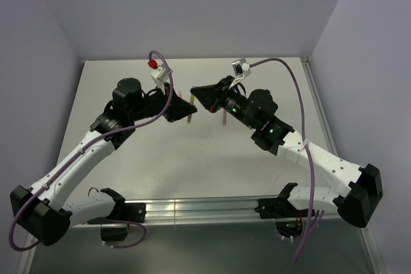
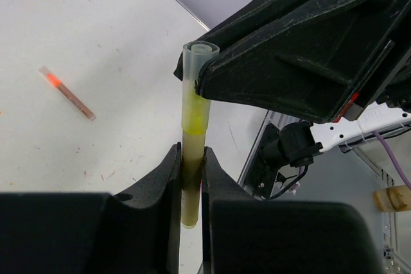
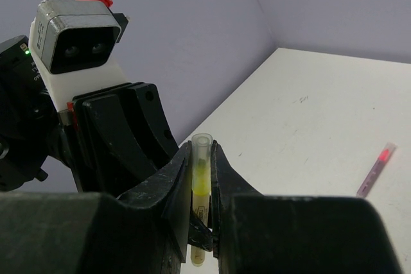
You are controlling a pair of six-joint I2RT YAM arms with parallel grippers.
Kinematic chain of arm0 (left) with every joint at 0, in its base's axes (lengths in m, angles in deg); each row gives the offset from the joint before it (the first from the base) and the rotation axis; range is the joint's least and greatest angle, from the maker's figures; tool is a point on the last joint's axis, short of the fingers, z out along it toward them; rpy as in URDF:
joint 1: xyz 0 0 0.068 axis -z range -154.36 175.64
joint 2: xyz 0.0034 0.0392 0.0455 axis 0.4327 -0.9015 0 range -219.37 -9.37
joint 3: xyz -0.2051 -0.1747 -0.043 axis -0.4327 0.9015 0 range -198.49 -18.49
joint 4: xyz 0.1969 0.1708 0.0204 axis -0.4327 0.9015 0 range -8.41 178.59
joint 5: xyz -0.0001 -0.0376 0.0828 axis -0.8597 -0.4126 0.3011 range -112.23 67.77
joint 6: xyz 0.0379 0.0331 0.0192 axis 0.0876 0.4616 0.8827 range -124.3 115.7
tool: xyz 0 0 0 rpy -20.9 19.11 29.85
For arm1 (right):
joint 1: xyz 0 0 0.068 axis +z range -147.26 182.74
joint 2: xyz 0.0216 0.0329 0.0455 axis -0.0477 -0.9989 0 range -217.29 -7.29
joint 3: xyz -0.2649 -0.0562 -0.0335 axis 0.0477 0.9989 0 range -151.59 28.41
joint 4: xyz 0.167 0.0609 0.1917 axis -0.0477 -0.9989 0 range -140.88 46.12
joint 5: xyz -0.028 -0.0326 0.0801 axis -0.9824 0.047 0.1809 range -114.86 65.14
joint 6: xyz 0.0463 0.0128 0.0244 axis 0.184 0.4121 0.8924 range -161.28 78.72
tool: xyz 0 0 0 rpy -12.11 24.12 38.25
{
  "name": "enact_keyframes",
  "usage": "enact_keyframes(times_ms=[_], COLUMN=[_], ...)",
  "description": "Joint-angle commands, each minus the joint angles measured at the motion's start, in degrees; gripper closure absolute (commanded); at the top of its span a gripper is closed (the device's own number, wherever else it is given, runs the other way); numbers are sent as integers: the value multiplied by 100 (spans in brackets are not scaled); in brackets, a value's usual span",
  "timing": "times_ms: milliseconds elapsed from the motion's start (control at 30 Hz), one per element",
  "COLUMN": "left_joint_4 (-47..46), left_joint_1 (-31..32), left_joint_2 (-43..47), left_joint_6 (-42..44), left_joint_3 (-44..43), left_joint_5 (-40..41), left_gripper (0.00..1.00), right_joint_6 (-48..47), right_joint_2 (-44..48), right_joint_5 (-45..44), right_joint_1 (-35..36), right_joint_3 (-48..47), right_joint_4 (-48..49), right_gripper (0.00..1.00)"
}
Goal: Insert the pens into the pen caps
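Note:
Both grippers meet above the middle of the table. My left gripper (image 2: pixel 191 152) (image 1: pixel 183 110) is shut on the tan-olive pen (image 2: pixel 191 181) (image 1: pixel 191 119), which stands upright between its fingers. The pen's yellow tip sits inside a pale yellow-green pen cap (image 2: pixel 194 88) (image 3: pixel 201 158). My right gripper (image 3: pixel 203 149) (image 1: pixel 200 97) is shut on that cap, and the pen's lower end (image 3: pixel 199 251) shows below its fingers. A red pen (image 2: pixel 66 92) (image 3: pixel 376 169) (image 1: pixel 224 119) lies loose on the white table, apart from both grippers.
The left wrist's camera housing (image 3: pixel 77 36) sits close in front of the right gripper. A metal rail (image 1: pixel 192 210) runs along the table's near edge, and lilac walls close in the back and sides.

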Motion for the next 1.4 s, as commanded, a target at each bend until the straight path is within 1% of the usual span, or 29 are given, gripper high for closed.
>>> enact_keyframes(times_ms=[0,300,733,933,1000,1200,1333,1367], left_joint_4=[-1369,-1273,-1237,-1237,-1237,-1369,-1439,-1466], left_joint_1=[-200,-217,-270,-331,-340,-340,-323,-331], left_joint_2=[13,-13,31,57,31,13,48,83], left_joint_6=[147,349,534,543,534,376,270,253], left_joint_3=[-707,-892,-1024,-1042,-1033,-787,-638,-594], left_joint_5=[1205,1328,1592,1575,1382,828,511,485], left_gripper=[99,100,100,100,100,100,99,98], right_joint_6=[-165,-324,-403,-403,-368,-166,10,71], right_joint_2=[17,-88,79,87,105,0,-185,-229], right_joint_5=[1233,1163,1127,1040,935,337,3,-67], right_joint_1=[504,706,811,829,829,829,803,785], right_joint_3=[124,185,326,352,326,-262,-920,-1018], right_joint_4=[-1423,-1748,-2126,-2196,-2205,-2529,-2803,-2829], right_gripper=[100,100,100,100,100,100,100,100])
